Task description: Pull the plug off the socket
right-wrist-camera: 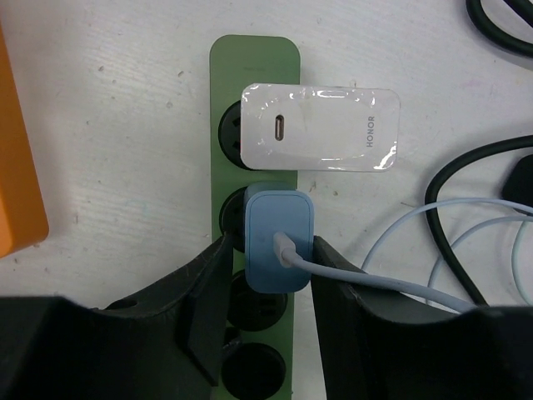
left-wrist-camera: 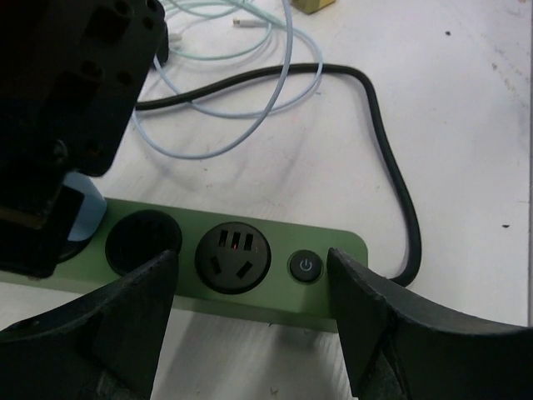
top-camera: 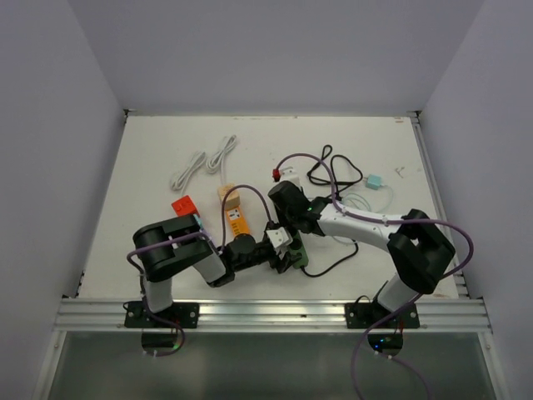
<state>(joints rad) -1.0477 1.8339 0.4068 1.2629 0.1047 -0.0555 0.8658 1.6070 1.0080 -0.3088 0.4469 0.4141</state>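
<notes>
Blue charger plug: seated in the green power strip, near middle of the table, just beside the white HONOR charger.
Right gripper: closing around the blue charger plug, one finger at each side.
Left gripper: released, fingers spread wide at the switch end.

The brand HONOR stands in small grey capitals, turned sideways in the right wrist view, near one short edge of the white charger. The charger sits in the end socket of the green strip, one socket from the plug. At an end of the strip, just beside a socket, a round dark button bears a pale power sign, and the orange box left of the strip on the desk carries dark print too small to read.
</notes>
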